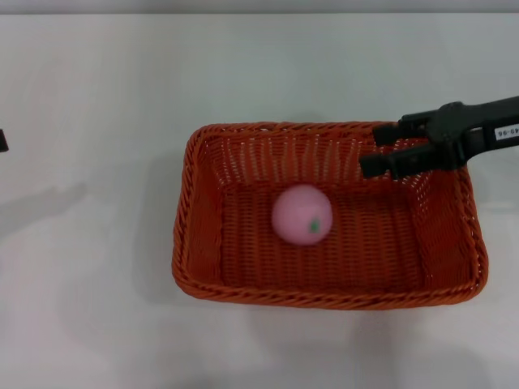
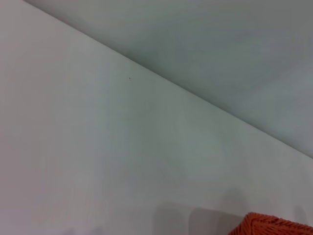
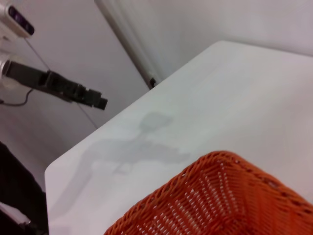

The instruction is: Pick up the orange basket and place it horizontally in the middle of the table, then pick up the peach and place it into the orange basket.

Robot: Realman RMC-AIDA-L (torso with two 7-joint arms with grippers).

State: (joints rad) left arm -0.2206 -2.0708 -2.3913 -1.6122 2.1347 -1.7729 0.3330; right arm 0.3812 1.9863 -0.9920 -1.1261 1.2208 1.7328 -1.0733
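Light: bright, even, diffuse.
Shadows: soft grey patches cast on the table [image 1: 97, 267].
Blur: the peach [image 1: 302, 214] slightly smeared.

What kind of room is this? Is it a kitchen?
Probably not a kitchen; more likely a robot test room. There is just a plain white table with an orange basket holding a toy peach, a black right gripper above it, and bare walls.
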